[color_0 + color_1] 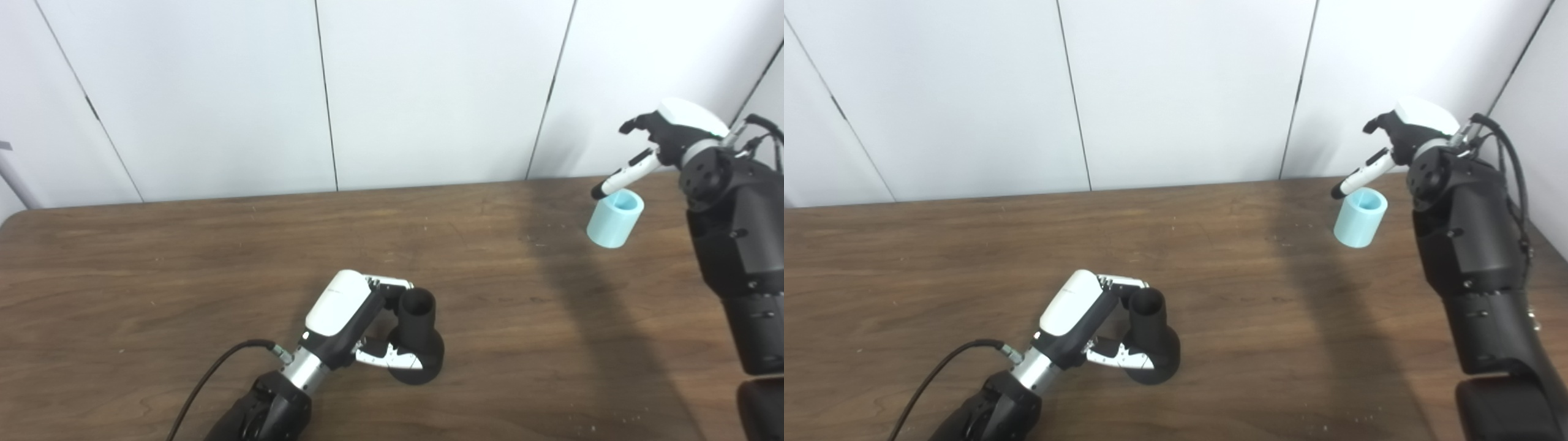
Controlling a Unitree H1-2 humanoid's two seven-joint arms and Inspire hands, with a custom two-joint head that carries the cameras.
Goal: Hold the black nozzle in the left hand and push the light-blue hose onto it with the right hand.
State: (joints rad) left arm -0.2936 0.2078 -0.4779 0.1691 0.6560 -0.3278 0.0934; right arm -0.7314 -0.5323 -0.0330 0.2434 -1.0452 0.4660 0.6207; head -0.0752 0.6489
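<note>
The black nozzle [418, 340] stands upright on the wooden table [184, 257], wide base down, open neck up. My left hand [352, 321] is shut on the black nozzle, fingers behind the neck and thumb across the base. It also shows in the right eye view [1084, 324]. The light-blue hose [615, 218], a short tube, stands upright at the far right of the table. My right hand [664, 141] hovers just above and behind it, fingers apart and holding nothing. One fingertip [599, 192] is at the tube's rim.
White wall panels [429, 86] stand behind the table's far edge. A black cable [208, 380] trails from my left wrist toward the near edge. My right forearm [735, 245] rises along the table's right side.
</note>
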